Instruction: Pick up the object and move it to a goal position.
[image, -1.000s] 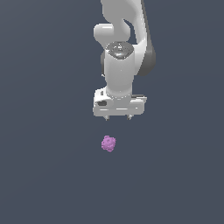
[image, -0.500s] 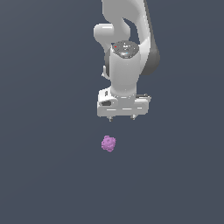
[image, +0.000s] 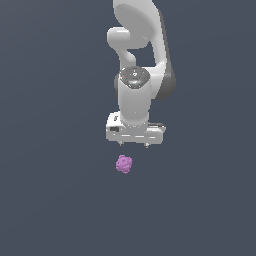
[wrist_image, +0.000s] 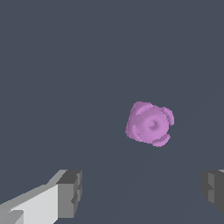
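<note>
The object (image: 124, 164) is a small pinkish-purple knobbly blob lying on the dark grey floor. It shows larger in the wrist view as the object (wrist_image: 150, 124), with rounded lobes around a central bump. My white gripper (image: 134, 144) hangs just above it and slightly toward the exterior view's right, not touching it. In the wrist view the gripper (wrist_image: 142, 192) is open, its dark fingertips (wrist_image: 70, 193) spread far apart with nothing between them. The object lies ahead of the gap between the fingers.
The white arm (image: 140, 60) rises behind the gripper to the frame's top. A plain dark grey surface (image: 50, 200) fills everything else in both views.
The gripper has come lower toward the object and shifted slightly to the exterior view's left. The object has not moved.
</note>
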